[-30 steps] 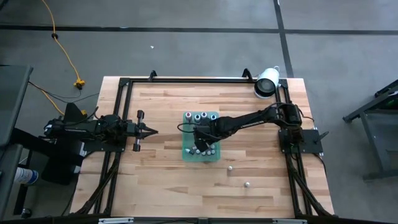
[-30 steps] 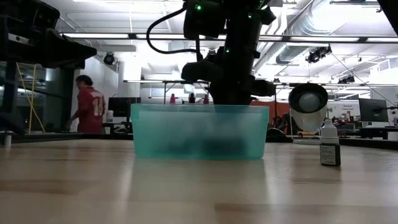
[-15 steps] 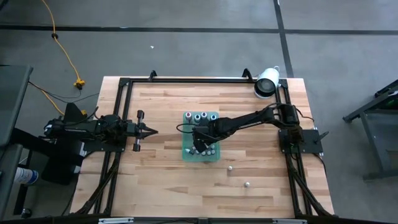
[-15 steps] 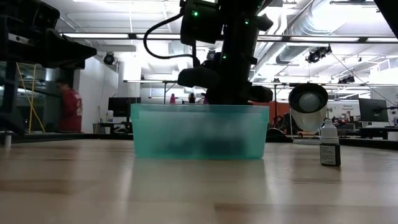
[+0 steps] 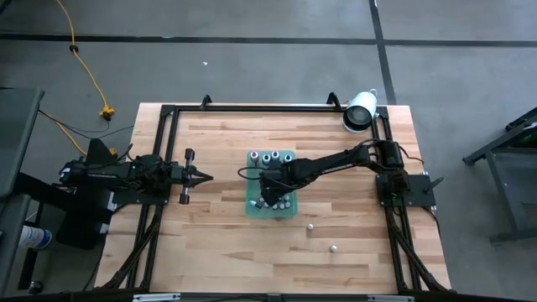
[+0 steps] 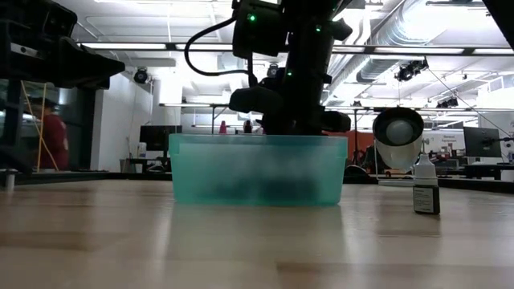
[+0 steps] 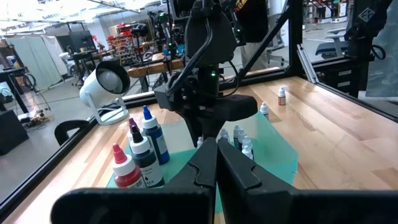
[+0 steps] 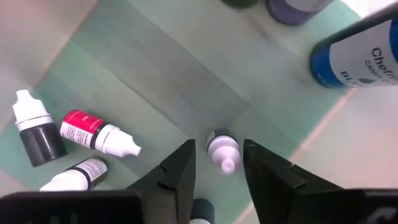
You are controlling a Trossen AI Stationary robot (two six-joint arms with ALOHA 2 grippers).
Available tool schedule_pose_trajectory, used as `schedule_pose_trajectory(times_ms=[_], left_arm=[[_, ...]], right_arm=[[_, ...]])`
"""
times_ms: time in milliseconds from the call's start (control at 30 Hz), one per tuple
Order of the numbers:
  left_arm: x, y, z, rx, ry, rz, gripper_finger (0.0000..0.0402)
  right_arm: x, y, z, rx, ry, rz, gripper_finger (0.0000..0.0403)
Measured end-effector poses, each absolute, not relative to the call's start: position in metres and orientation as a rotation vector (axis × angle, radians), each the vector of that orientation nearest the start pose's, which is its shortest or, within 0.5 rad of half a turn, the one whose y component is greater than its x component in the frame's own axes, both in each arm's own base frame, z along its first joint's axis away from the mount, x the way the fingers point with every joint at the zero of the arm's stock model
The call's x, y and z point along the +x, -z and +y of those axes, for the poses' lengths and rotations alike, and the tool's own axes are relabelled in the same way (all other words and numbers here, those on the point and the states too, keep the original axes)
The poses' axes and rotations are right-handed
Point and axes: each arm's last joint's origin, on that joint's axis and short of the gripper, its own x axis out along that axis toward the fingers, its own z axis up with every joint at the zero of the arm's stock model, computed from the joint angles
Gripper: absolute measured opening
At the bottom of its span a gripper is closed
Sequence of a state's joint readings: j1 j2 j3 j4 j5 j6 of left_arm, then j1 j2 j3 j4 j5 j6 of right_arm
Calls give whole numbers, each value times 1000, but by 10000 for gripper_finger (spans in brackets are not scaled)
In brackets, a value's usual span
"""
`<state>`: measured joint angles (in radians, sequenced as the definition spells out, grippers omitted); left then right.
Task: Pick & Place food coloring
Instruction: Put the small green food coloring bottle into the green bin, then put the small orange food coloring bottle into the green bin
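The left arm lies stretched flat along the left side of the table, its left pincer pinched fully together and pointing right toward the tray, well apart from it. In the middle of the table stands the translucent green tray, which holds most of the food coloring bottles: along its far end stand several larger bottles, among them one red-topped, one dark and one blue as the left wrist view shows, and its near end holds a cluster of small ones too crowded to count from above. The right arm reaches leftward from the table's right edge and bends down into the tray; its right pincer points downward with the fingers narrowly parted either side of a small white-tipped dropper bottle, not pressing on it. Close by lie a black bottle, a red-labelled bottle and another small bottle. The large blue bottle reads "Chefm…". Two more small bottles stand on the bare table, right of the tray. A white cylinder sits at the far right corner.
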<state>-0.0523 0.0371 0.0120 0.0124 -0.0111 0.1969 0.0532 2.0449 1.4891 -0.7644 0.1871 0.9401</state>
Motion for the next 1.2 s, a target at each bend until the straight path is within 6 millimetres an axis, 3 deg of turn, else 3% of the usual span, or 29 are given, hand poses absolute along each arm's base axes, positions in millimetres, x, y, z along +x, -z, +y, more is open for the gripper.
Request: schedule_pose_trajectory(times_ms=[200, 467, 900, 1200], left_arm=[[99, -166, -5, 197, 42, 8, 0], [99, -166, -5, 197, 42, 9, 0], [99, -166, -5, 197, 43, 8, 0], [99, -166, -5, 197, 43, 9, 0]], right_arm=[[404, -168, 16, 632, 692, 1138, 146], [399, -193, 13, 645, 667, 1088, 156], [377, -255, 17, 591, 430, 1025, 156], [342, -294, 36, 391, 232, 1077, 156]])
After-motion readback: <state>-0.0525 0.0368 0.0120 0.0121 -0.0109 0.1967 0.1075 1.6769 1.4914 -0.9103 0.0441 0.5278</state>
